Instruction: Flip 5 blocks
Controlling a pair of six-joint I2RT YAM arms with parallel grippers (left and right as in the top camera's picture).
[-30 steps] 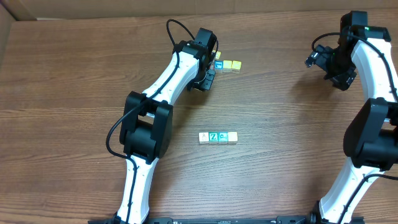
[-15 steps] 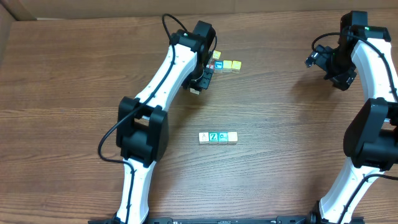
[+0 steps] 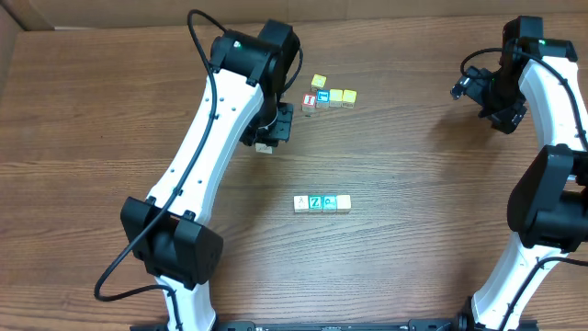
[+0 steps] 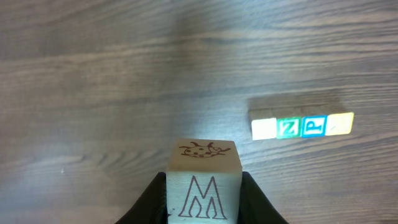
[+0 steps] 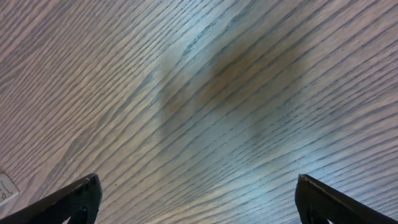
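My left gripper point(image 3: 267, 140) is shut on a white block point(image 4: 203, 182) with an outlined M on one face and a small drawing on top. It hangs above the table, left of the back cluster. In front lies a row of blocks: white point(image 4: 263, 128), green Z point(image 4: 288, 127), teal-blue P point(image 4: 313, 126) and pale yellow point(image 4: 340, 124). The overhead view shows this row point(image 3: 322, 202) at mid-table. At the far right, my right gripper point(image 3: 478, 92) is held off the wood, open and empty, fingers point(image 5: 74, 200) wide apart.
A cluster sits at the back: a bright yellow cube point(image 3: 318, 82), a red-and-white cube point(image 3: 310, 101), a blue cube point(image 3: 322, 97) and two yellow cubes point(image 3: 343, 96). The brown wooden table point(image 3: 423, 239) lies all around. A tan wall edge runs along the far side.
The left arm swung away from the back cluster, left and toward the front, carrying the white M block. The right arm stayed still.
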